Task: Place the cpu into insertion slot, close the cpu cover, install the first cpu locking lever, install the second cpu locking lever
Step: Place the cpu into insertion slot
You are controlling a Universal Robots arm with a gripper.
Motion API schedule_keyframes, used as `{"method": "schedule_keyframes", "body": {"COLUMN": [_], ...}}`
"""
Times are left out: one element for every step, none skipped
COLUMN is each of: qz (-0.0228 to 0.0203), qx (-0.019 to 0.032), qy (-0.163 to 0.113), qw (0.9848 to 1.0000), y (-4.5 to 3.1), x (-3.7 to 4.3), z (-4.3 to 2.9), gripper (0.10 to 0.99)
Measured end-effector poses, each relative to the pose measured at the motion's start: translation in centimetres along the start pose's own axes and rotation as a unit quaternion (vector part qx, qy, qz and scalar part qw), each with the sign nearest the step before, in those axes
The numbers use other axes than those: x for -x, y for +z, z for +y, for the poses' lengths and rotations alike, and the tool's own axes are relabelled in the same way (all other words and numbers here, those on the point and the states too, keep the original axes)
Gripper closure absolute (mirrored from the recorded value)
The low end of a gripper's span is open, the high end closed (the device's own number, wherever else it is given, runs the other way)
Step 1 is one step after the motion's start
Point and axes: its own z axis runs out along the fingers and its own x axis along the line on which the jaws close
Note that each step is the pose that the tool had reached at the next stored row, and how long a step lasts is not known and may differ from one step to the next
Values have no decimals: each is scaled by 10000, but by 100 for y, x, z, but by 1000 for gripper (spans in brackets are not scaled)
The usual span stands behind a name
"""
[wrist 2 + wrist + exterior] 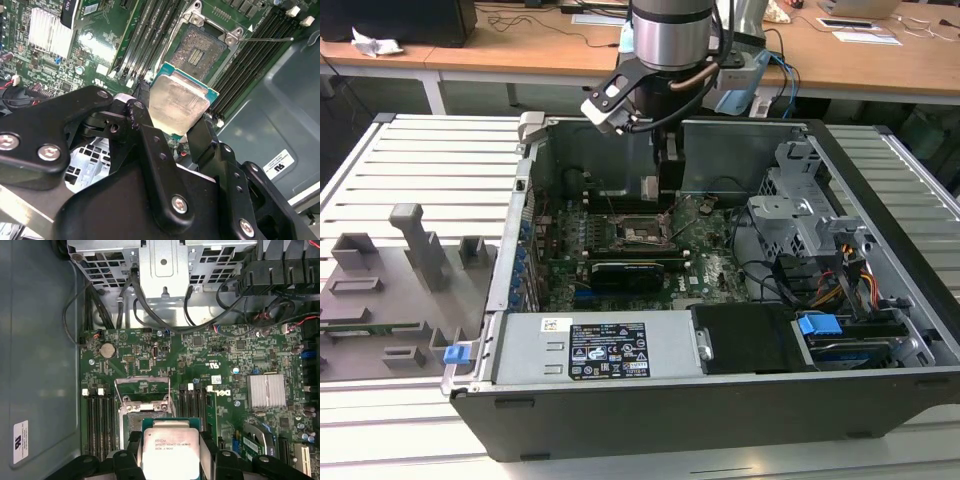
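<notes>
Plainly the work is in its first step. The open computer case lies on its side on a slatted table, and the arm reaches down into it over the green board.

The gripper is clamped on the chip, one black finger on each of two opposite edges, the pale metal face turned towards the wrist cameras. In the exterior view the chip hangs above the board, near the back wall of the case and apart from the socket.

The cover is a thin metal frame and appears swung up and back from the socket, so the way in is open. In the second wrist view the socket shows its dark bed of contacts bare, with nothing seated in it. The chip sits just beside it in that picture, not over it and not touching.

A thin wire lever stretches away from one corner of the socket and looks unlatched.

So nothing is finished: the chip is not yet seated, the cover is not yet shut, and both levers remain to be fastened, by my reading.
</notes>
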Motion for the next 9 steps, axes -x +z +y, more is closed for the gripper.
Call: {"method": "schedule_keyframes", "body": {"qz": [1, 2, 2, 3, 4, 6, 7, 8, 9], "qx": [0, 0, 0, 0, 0, 0, 0, 0, 0], "qy": [0, -1, -1, -2, -2, -2, -2, -2, -2], "qw": [10000, 10000, 10000, 10000, 10000, 10000, 10000, 10000, 10000], "y": [9, 16, 19, 23, 30, 37, 41, 46, 52], "x": [0, 0, 0, 0, 0, 1, 1, 1, 1], "z": [-1, -1, -1, -2, -2, -3, -3, -4, -4], "gripper": [545, 545, 545, 545, 545, 545, 545, 545, 545]}}
